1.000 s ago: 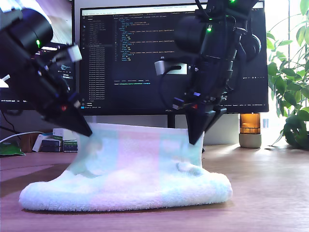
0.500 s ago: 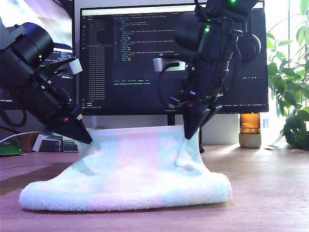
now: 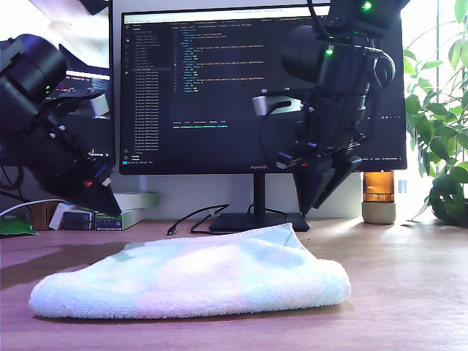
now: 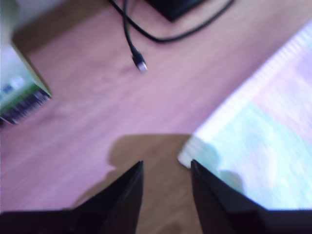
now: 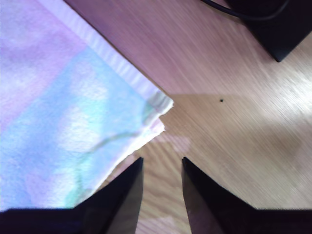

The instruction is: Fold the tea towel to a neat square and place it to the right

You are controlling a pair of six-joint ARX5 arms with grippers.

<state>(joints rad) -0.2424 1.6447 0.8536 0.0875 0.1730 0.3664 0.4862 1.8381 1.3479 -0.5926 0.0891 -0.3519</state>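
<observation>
the tea towel [image 3: 190, 281] lies folded on the desk [image 3: 409, 292] before the monitor [image 3: 256, 88], soft and light (it will sag), best pinched at its corners, while my first gripper [image 4: 165, 170] and my second gripper [image 5: 162, 165] hang released, holding nothing

Monitor [image 3: 219, 88] (lit), plant [image 3: 442, 124], cable [image 4: 127, 36].

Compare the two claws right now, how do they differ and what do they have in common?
My first claw hangs toward the exterior view's left, tilted steeply; my second claw hangs toward that view's right, pointing nearly straight down. My first claw's wrist view shows a loose cable plug beyond it; my second's shows the monitor base. Shared: both are black, open, holding nothing, each above a corner of the folded tea towel.
</observation>
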